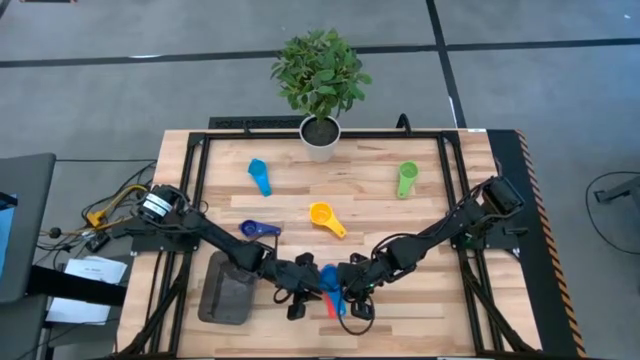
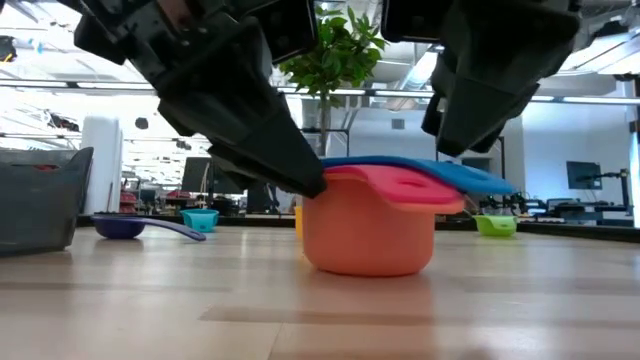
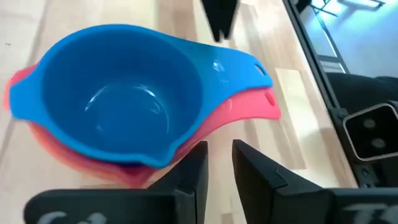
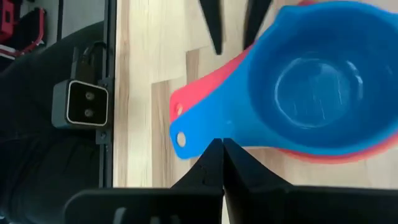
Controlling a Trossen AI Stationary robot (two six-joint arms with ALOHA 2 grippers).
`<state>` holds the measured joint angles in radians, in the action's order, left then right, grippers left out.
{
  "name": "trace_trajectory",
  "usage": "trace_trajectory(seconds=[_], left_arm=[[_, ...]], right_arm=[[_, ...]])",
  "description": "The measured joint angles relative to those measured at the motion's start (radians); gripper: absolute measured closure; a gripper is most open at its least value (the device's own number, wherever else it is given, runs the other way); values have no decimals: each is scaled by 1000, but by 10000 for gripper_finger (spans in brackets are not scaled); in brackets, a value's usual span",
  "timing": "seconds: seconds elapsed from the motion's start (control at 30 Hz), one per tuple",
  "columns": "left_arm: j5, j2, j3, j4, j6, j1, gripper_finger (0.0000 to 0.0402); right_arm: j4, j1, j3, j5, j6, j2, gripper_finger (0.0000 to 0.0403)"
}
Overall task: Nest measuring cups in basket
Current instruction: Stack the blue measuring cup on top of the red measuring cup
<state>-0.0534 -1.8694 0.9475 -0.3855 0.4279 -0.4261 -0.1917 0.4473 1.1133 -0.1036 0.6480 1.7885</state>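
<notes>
A medium blue cup (image 3: 118,102) sits nested in red (image 3: 249,109) and orange cups (image 2: 370,235) on the tabletop (image 1: 420,300), outside the basket (image 1: 227,290), flanked by the left gripper (image 1: 300,290), fingers (image 3: 189,180) slightly parted and empty, and the right gripper (image 1: 352,297), fingers (image 4: 211,171) clenched on nothing, apparently steadying the stack.

Blue cup (image 3: 118,106) nested atop red, orange cups.

Bright, even light falls on the pale wooden slatted table (image 1: 400,230) in the view from above, with only faint, soft shadows; in the low view, ceiling strip lights glow behind dark, blurred arms, and the near tabletop is out of focus; the glossy medium blue plastic measuring cup (image 3: 118,99) shows small white glints inside its bowl.
</notes>
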Motion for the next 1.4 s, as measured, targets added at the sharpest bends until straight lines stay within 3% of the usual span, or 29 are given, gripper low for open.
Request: trace_trajectory(seconds=[0.47, 0.7, 1.4], left_arm=[[54, 0, 0, -9, 4, -2, 340], [10, 0, 0, -31, 0, 8, 340], [30, 1, -1, -22, -2, 8, 340]], right_arm=[[-100, -10, 0, -3, 4, 5, 388], [57, -24, -1, -55, -2, 87, 384], [76, -42, -1, -56, -50, 45, 386]])
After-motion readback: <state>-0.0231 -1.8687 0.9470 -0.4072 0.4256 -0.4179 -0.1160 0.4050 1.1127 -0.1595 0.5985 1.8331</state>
